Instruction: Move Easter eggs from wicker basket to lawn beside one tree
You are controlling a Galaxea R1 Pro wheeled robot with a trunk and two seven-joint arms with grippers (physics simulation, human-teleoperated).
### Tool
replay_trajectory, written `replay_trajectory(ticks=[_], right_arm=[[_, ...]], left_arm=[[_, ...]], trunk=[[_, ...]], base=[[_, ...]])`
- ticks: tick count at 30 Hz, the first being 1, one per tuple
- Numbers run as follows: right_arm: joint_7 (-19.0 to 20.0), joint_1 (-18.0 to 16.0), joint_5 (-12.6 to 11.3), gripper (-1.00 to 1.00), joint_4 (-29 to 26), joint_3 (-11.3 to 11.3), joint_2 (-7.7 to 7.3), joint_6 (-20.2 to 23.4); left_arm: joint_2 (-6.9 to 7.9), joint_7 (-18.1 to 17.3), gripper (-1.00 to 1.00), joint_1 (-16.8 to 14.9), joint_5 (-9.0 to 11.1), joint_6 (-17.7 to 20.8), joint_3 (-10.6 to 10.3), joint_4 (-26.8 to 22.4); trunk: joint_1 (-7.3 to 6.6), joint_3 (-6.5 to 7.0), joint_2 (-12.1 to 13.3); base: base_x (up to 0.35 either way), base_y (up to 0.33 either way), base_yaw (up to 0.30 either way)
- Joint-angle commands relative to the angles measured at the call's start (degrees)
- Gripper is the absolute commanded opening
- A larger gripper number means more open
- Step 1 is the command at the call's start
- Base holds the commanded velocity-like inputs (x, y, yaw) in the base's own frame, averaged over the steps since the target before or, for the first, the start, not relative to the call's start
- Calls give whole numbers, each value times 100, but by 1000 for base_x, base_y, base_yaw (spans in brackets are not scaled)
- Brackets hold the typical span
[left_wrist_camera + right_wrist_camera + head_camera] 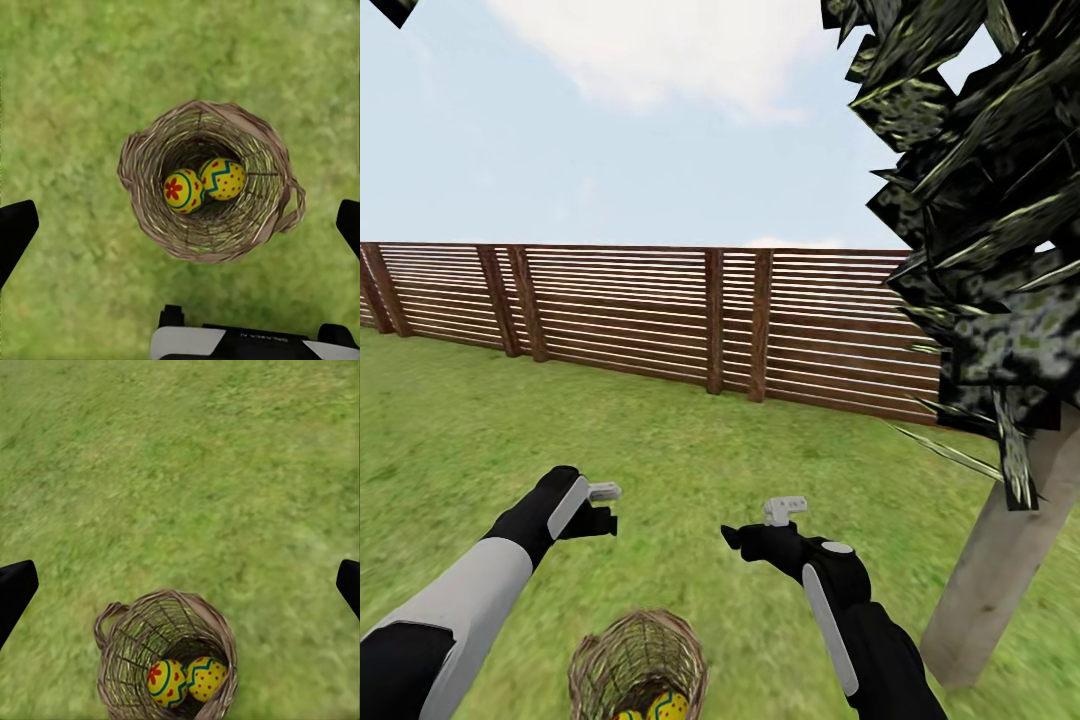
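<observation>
Setting: lawn (690, 450), slatted fence (660, 320) behind, tree (1000, 560) right of basket.
Basket: wicker basket (206, 184) upright on grass; we see two eggs inside, flower egg (182, 190) touching zigzag egg (223, 178).
Arms: left gripper (603, 508) and right gripper (760, 530) hover beyond the basket, both with fingers apart, empty.

1. Basket (638, 665) cut off by the head view's lower edge; eggs inside barely showing.
2. Only two eggs (184, 190) (222, 178) visible in both wrist views; third not made out.
3. Tree (1000, 545) cropped at the right and top edges.
4. Finger (15, 229) tips of both grippers clipped at wrist-view sides.
</observation>
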Motion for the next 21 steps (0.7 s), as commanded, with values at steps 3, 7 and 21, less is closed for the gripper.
replay_trajectory(ticks=[3, 7, 21], right_arm=[[-16, -2, -52, 100, -4, -3, 2, 29], [-16, -2, -52, 100, -4, -3, 1, 29], [-16, -2, -52, 100, -4, -8, -2, 29]], left_arm=[[3, 48, 100, -3, 47, 10, -55, -4], [0, 42, 100, -2, 41, 13, -53, -3], [8, 36, 100, -3, 43, 37, -35, -2]], trunk=[[3, -3, -4], [3, -3, -4], [179, -146, -325]], base=[[27, 0, 0], [9, 0, 0], [1, 0, 0]])
